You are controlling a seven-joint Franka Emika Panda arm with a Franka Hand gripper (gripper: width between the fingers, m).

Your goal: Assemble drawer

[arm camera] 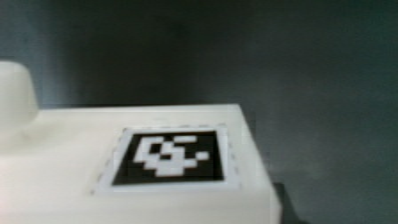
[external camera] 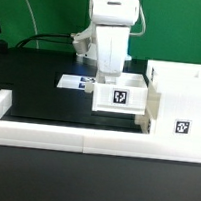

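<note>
The large white shell [external camera: 180, 92] of the drawer stands at the exterior view's right, with a tag low on its front. A small white tray [external camera: 119, 94] with a tag on its near face is held up just left of the shell, not yet in it. My gripper [external camera: 109, 71] comes down right behind and over this tray. Its fingertips are almost shut on the tray's wall. The wrist view's lower left is filled by a white tagged face [arm camera: 173, 155], very close. A rounded white shape [arm camera: 15, 100] shows beside it. A second tray is visible low at the shell's left side.
Long low white border blocks run along the front [external camera: 84, 139] and the exterior view's left [external camera: 0, 103] of the black table. The marker board [external camera: 76, 83] lies flat behind the tray, near the arm's base.
</note>
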